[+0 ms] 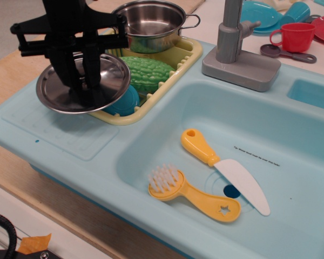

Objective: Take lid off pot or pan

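The shiny steel pot [151, 24] stands open at the back of the yellow dish rack [175, 67], one wire handle pointing right. My black gripper [81, 89] is shut on the knob of the round steel lid [110, 75]. It holds the lid in the air, slightly tilted, over the rack's left front corner and the sink's ribbed drain board. The knob itself is hidden between the fingers.
A green bumpy vegetable [148, 73] and a blue dish [127, 102] lie in the rack. In the light-blue sink basin [291, 135] lie a yellow-handled knife [221, 164] and a yellow brush [186, 191]. A grey faucet [235, 48] stands behind, with a red cup [294, 35] and dishes at the back right.
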### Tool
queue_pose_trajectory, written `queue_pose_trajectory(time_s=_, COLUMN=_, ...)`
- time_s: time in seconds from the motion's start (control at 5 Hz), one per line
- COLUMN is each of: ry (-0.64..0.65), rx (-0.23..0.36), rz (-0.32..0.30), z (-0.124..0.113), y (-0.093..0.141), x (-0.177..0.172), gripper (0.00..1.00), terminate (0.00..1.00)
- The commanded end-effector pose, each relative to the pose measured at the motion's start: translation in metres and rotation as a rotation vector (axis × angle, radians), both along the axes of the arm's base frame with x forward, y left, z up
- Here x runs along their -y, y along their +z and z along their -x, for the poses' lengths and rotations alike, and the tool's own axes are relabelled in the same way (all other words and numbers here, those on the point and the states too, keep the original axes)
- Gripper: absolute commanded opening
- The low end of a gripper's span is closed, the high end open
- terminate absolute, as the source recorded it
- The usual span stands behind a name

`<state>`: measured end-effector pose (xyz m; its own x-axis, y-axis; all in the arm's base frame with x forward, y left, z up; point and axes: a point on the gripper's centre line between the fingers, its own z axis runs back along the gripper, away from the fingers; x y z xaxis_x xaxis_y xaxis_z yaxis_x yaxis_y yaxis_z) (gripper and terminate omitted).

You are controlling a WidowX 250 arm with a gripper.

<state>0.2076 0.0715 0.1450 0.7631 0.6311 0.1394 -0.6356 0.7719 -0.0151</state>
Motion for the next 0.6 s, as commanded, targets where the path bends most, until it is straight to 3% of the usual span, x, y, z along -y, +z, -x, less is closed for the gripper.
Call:
queue_pose_trajectory(time_s=0.0, ry=0.027, rx=0.005, rz=0.002, z=0.0074, y=0.0028, x=-0.0050, gripper=0.00, terminate=0.00)
queue_pose_trajectory(time_s=0.2, ry=-0.010, rx=-0.002, rz=0.029, z=0.0080, y=0.0006, x=-0.0074, gripper=1.00, terminate=0.00)
queue_pose_trajectory(time_s=0.4, ry=-0.010, rx=-0.002, rz=0.029, z=0.0080, y=0.0006, x=-0.0074, gripper=1.00, terminate=0.00)
